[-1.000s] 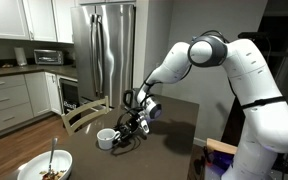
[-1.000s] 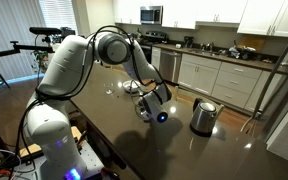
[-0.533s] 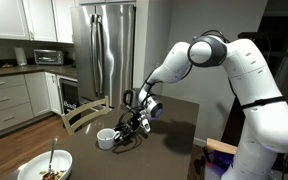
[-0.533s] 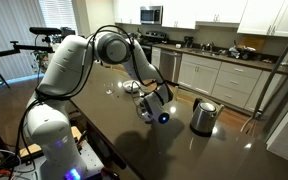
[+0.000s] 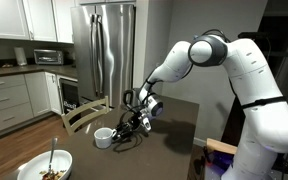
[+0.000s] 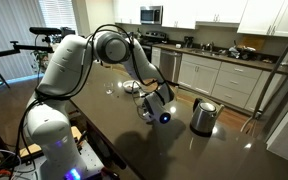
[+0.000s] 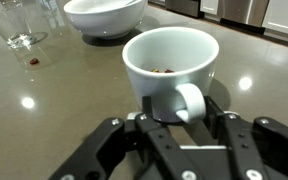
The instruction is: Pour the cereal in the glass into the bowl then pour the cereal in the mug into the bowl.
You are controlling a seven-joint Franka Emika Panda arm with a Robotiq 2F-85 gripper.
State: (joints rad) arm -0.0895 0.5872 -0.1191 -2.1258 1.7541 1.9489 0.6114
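**Hand at the mug's handle**

One white mug [image 7: 169,55] stands on the dark worktop [image 7: 64,110], with a few brown pieces of cereal [image 7: 164,70] in its bottom. The hand [image 7: 184,118] is at the mug's handle side, one finger on each side of the handle and partly drawn in. I cannot tell whether they press it. Beyond the mug sits one wide white bowl [image 7: 104,22], with one clear glass [image 7: 19,25] beside it. In an exterior view the bowl holds dark cereal and one spoon [image 5: 51,157]. One steel kettle [image 6: 204,117] stands apart from the mug.
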